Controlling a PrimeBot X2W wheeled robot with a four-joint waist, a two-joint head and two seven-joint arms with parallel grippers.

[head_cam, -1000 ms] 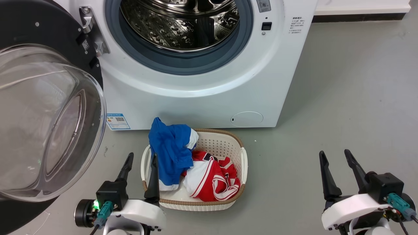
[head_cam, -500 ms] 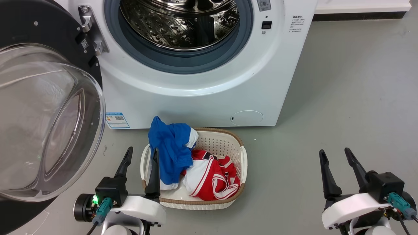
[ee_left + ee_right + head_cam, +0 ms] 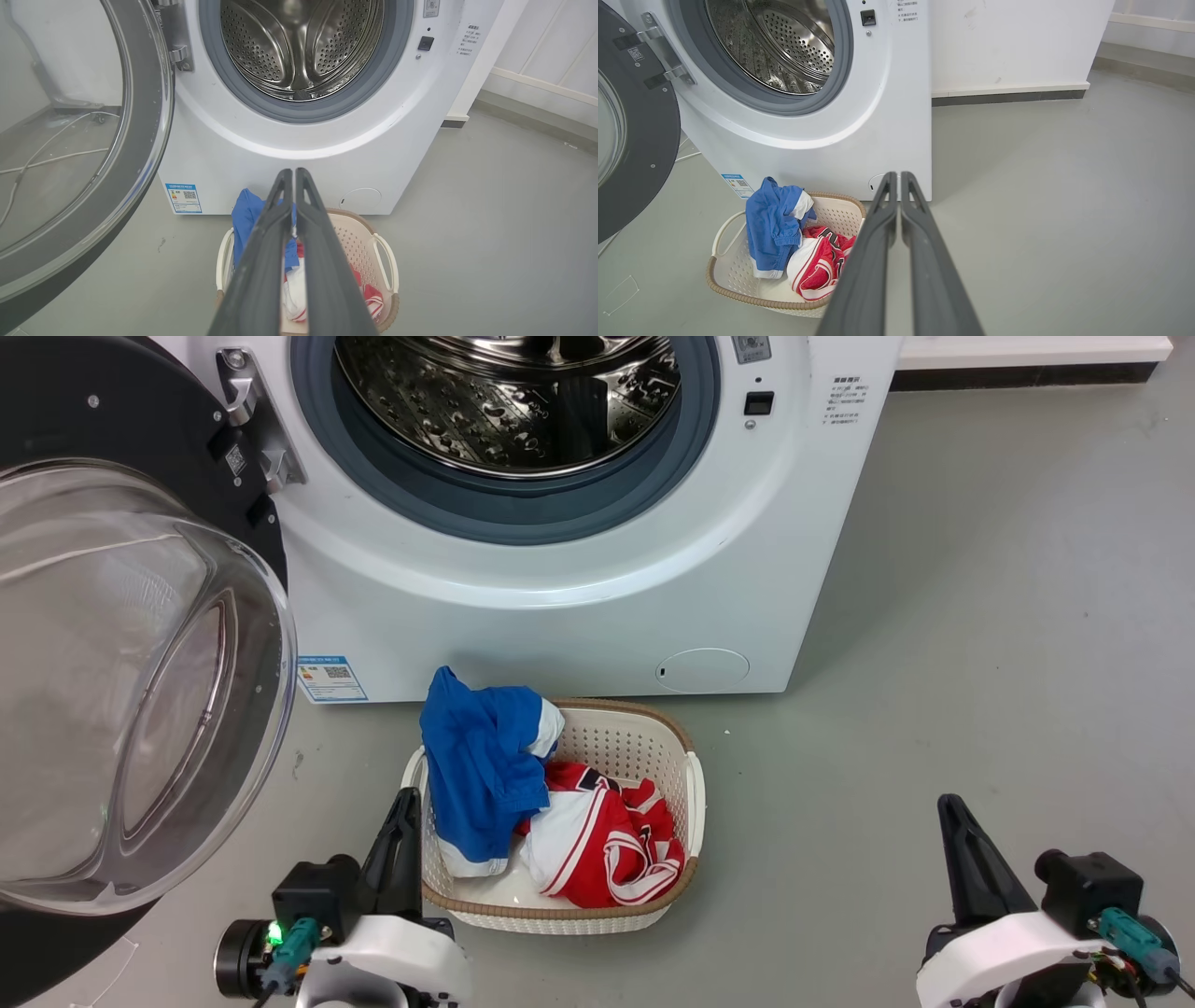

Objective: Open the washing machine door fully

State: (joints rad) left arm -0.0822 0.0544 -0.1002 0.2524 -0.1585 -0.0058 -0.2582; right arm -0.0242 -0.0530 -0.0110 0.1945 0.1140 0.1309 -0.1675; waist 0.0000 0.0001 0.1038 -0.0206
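Swung wide: the washing machine door
Fingers pressed together, nothing held — left gripper and right gripper.

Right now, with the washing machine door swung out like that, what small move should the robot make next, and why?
Probably none on the door: hold both arms low. The washing machine door hangs wide to the left of the steel drum, whose mouth is clear, and the left gripper and right gripper are shut, touching nothing.
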